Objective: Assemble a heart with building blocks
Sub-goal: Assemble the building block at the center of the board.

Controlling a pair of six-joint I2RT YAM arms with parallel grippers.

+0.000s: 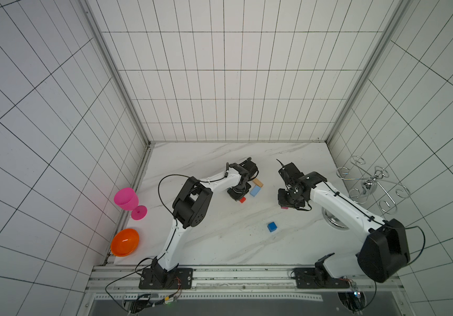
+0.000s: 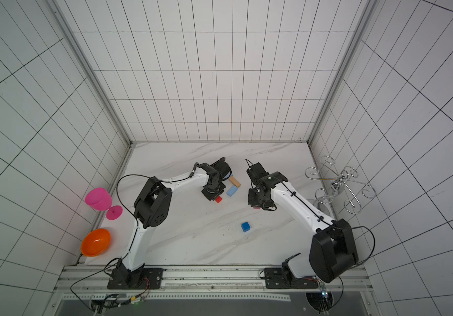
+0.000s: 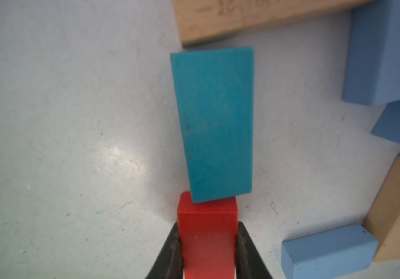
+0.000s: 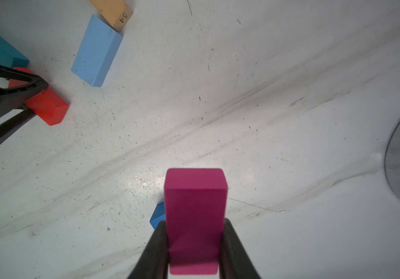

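Two robot arms meet over the white marble-patterned table point(image 1: 220, 246), each with a block in its grasp. The left gripper point(image 3: 208, 232) pinches a red rectangular block point(image 3: 207, 224) by its long sides. The right gripper point(image 4: 194, 229) clamps a magenta rectangular block point(image 4: 195, 205) the same way. In both top views these two show only as slivers under the black wrists.

The heart is not yet formed. Its building blocks lie loosely grouped just past the table's centre, toward twelve o'clock. Only the left wrist view shows most of the group:
- a teal rectangular block point(image 3: 214, 125) lying flat, one end meeting the red block's free end
- a tan wooden block point(image 3: 254, 19) across its other end
- three light blue blocks point(image 3: 384, 53) and a second tan piece alongside

From above, the left arm hides the teal block. One light blue and one tan piece show at about one o'clock of that gripper.

A blue cube point(image 1: 272, 226) lies alone, well apart, at five o'clock of the group. The right wrist view catches just its corner behind the magenta block. Whether that block rides clear of the marble is hard to judge there.

Only the top views show a pink plastic goblet point(image 1: 129, 201) at nine o'clock and an orange plastic bowl point(image 1: 125, 242) at eight. A chrome wire rack point(image 1: 370, 186) stands at three o'clock.
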